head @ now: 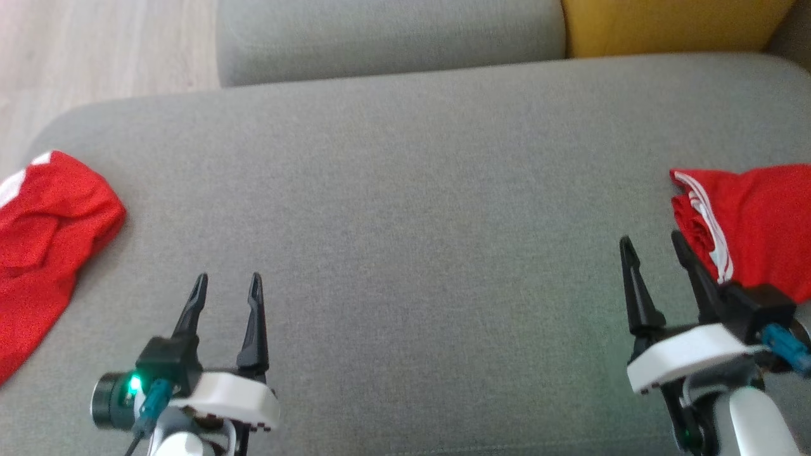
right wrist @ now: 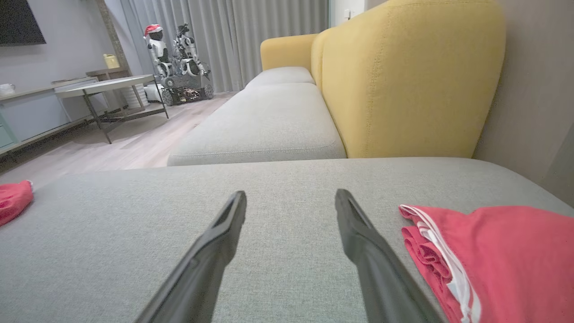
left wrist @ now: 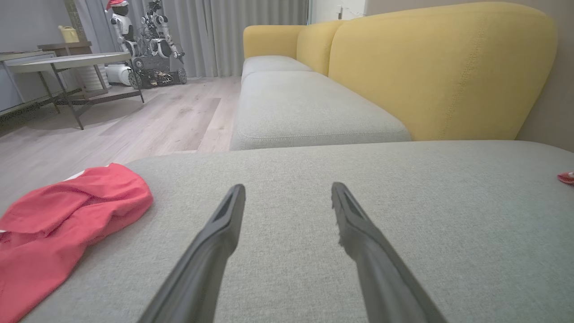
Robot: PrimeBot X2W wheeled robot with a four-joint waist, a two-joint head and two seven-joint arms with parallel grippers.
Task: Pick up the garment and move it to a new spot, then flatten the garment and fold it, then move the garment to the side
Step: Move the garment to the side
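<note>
Two red garments lie on the grey sofa seat [head: 412,190]. One is a crumpled heap at the left edge [head: 44,240], also in the left wrist view [left wrist: 63,224]. The other, with white stripes, lies folded at the right edge [head: 747,221], and in the right wrist view [right wrist: 493,255]. My left gripper [head: 228,285] hovers open over bare cushion, well right of the left garment. Open as well, my right gripper [head: 652,244] stands just left of the striped garment, its right finger close beside the striped hem. Nothing sits between either pair of fingers [left wrist: 224,233] [right wrist: 358,237].
A yellow backrest [head: 671,25] rises behind the seat at the upper right, and another grey cushion [head: 386,38] adjoins it at the back. Wooden floor [head: 95,50] lies beyond the left edge. Across the room stand a low table [left wrist: 67,63] and a parked robot [left wrist: 148,45].
</note>
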